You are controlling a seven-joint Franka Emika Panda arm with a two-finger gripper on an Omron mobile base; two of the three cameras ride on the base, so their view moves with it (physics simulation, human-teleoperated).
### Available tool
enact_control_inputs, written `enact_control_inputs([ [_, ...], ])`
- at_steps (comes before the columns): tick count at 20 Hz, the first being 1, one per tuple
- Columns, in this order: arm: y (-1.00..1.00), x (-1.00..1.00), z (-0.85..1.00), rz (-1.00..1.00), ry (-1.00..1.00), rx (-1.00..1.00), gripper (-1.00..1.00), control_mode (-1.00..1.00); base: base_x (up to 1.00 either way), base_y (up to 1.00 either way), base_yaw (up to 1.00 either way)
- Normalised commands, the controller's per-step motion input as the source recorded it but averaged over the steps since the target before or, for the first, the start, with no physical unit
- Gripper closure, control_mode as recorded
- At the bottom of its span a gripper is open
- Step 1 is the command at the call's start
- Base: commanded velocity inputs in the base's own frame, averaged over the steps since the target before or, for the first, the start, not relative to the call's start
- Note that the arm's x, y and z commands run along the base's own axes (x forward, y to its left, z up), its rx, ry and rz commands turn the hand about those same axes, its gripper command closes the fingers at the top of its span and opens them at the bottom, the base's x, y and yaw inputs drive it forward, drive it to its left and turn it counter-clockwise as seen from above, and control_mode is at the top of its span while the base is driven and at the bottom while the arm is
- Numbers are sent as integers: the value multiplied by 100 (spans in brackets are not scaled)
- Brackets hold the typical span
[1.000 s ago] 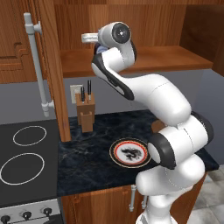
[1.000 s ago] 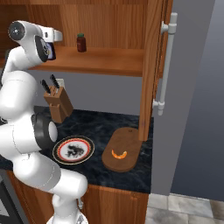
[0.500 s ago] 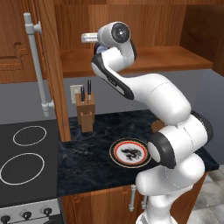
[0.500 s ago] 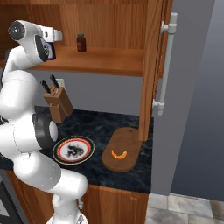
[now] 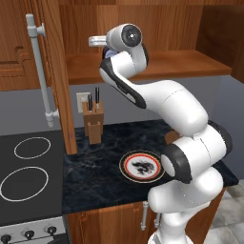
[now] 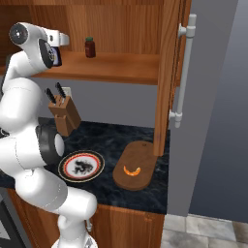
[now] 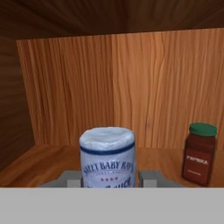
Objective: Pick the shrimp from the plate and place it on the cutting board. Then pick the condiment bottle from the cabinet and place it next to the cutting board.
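The condiment bottle (image 7: 107,148), with a pale bluish cap and a white label, stands on the cabinet shelf (image 6: 121,65) right in front of the hand. My gripper (image 7: 111,178) straddles it, and both grey fingers (image 7: 72,178) press against its sides, so the gripper is shut on it. In the base views my hand (image 6: 55,39) reaches into the left part of the cabinet. The orange shrimp (image 6: 131,170) lies on the brown cutting board (image 6: 140,155). To the board's left the plate (image 6: 65,167), also seen from the other side (image 5: 125,167), holds nothing.
A squat red jar (image 7: 200,153) with a dark lid stands on the shelf to the bottle's right (image 6: 89,47). A wooden knife block (image 5: 93,121) stands at the back of the dark counter. Open cabinet doors with white bar handles (image 6: 184,72) flank the shelf. A stove (image 5: 28,171) lies left.
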Motion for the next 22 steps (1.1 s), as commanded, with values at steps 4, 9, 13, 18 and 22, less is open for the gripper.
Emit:
enact_control_inputs([
  [4,0,-6,2,0,-8,0,100,-100,0,0,0],
  [9,-2,-12,21,0,-12,4,100,-100,0,0,0],
  [13,-8,-24,23,2,-12,5,100,-100,0,0,0],
  [18,-15,-45,16,5,-7,4,100,-100,0,0,0],
  [22,-27,-58,12,6,-3,4,100,-100,0,0,0],
])
